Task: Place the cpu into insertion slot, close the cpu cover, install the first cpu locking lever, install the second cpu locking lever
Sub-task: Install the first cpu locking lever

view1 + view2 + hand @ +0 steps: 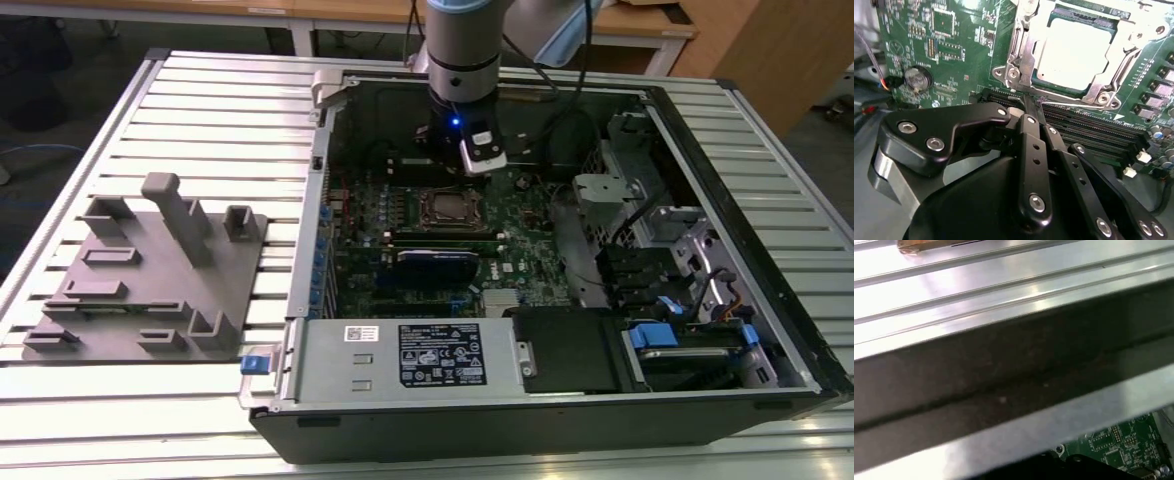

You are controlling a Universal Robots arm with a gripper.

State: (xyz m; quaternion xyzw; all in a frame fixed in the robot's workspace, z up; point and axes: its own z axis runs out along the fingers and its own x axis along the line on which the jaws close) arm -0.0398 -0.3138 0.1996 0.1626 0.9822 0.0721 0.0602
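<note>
The cpu (1074,50) lies in the insertion slot (1104,97) on the green board, its silver face showing. The cpu cover (1026,55) lies flat over it as a silver frame. Thin metal locking levers run along the socket's sides; one (1074,101) lies along the edge nearest my fingers. My gripper (1027,107) is shut, its black fingertips pressed together just off that edge, near the socket's corner. In the exterior view my gripper (457,178) hangs inside the open case just behind the insertion slot (442,208).
Long black memory slots (1094,131) lie between my gripper and the socket. The grey power-supply box (407,355) fills the left part of the case's front. Drive cages and cables (667,260) stand at the exterior view's right. A grey fixture block (147,270) sits on the slatted table (214,120).
</note>
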